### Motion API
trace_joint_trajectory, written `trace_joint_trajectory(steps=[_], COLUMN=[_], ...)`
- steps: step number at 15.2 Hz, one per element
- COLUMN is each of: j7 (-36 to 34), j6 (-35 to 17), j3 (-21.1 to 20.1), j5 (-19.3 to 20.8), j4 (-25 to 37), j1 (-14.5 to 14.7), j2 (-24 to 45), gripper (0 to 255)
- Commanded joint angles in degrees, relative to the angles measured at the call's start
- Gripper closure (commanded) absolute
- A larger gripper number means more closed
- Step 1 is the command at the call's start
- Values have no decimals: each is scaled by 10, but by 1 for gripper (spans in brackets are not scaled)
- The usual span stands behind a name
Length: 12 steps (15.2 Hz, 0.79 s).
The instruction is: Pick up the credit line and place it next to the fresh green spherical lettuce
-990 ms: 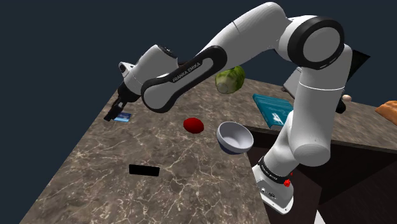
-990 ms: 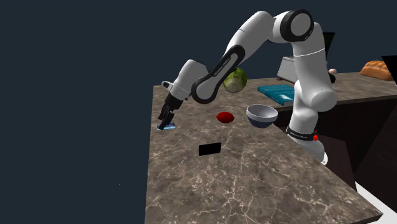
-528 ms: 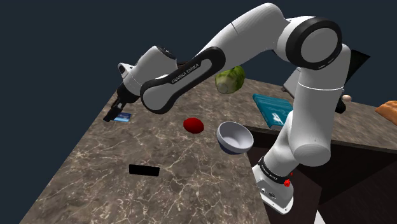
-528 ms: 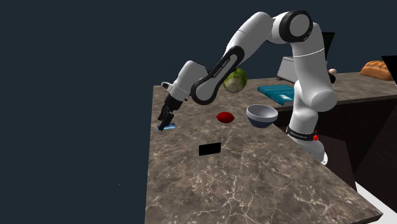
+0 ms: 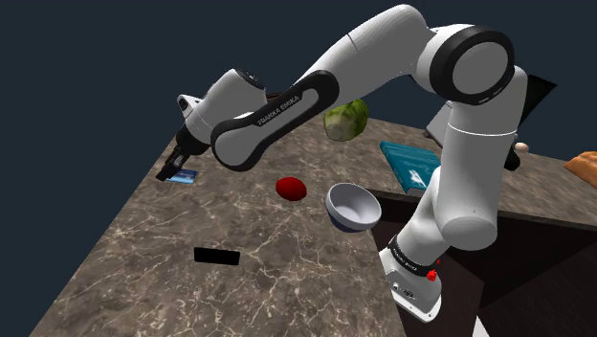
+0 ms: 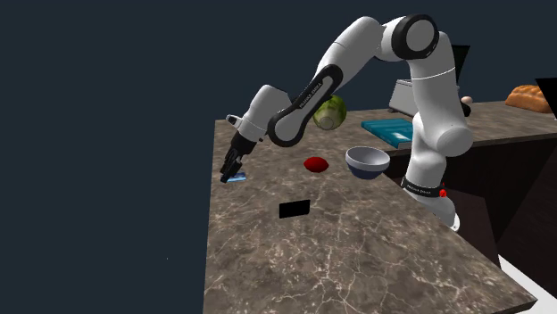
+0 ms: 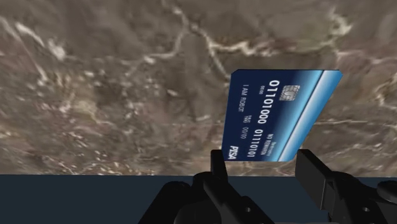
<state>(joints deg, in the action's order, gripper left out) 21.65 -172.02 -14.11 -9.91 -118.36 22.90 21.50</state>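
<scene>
The credit card is dark blue with white digits and a chip. It sits near the far left edge of the marble counter in the shoulder view. My black gripper is shut on it, one finger against each long side of its near end. In the shoulder view the gripper stands tilted over the card. In the second exterior view the gripper is at the card. The green lettuce lies at the counter's far side, well away from the card.
A red round object and a grey-white bowl lie between card and stand. A flat black rectangle lies nearer the front. A teal tray and bread sit at the shoulder view's right. The counter's edge runs just beyond the card.
The fingers have closed onto the card's sides. The arm has hardly moved and the card stays at the same spot.
</scene>
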Motion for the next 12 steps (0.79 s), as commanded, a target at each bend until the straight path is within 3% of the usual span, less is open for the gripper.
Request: trace_joint_trajectory(steps=[1,12], j7=[0,-11], j6=[0,58], j3=[0,3], j5=[0,1], j4=[0,10], j1=[0,0], j2=[0,-48], gripper=[255,255])
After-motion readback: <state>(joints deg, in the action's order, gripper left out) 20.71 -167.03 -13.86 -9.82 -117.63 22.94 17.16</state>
